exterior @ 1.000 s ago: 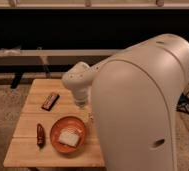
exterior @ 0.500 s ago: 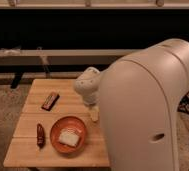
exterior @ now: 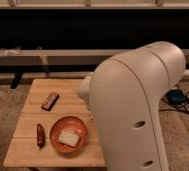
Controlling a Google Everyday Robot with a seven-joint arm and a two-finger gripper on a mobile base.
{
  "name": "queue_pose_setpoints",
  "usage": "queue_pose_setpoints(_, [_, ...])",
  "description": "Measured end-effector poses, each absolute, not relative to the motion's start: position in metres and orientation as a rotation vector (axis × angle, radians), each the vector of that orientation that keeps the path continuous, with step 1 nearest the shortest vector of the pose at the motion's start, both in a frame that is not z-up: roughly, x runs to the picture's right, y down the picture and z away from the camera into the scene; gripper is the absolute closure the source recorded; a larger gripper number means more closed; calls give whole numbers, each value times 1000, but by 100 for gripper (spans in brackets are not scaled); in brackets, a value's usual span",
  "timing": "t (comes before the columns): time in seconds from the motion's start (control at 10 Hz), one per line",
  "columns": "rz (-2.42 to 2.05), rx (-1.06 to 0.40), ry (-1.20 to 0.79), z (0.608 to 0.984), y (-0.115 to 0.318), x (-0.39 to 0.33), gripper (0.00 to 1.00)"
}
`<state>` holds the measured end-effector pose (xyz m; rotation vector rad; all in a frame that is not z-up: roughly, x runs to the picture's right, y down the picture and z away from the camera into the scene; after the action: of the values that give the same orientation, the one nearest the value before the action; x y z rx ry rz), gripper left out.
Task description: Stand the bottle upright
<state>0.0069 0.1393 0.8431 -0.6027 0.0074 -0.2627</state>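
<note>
Slatted wooden desk (exterior: 30, 150) carries 1 glossy, round orange bowl (exterior: 74, 124) holding a pale square chunk (exterior: 69, 138). The smooth white arm (exterior: 138, 100) bends bulkily over the right side, hiding the gripper and the bottle; its grip cannot be told.

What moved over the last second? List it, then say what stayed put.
The big white arm housing has shifted: its rounded white joint, earlier jutting left over the wooden table, is now mostly tucked behind it. The gripper is out of view; no grasp or release shows. The dark bar, brown slender item and orange bowl stayed put.
</note>
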Motion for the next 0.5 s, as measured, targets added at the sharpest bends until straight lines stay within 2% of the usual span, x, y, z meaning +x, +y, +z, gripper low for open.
queue_pose_setpoints(0.5, [-268, -627, 29, 863, 155, 6, 20])
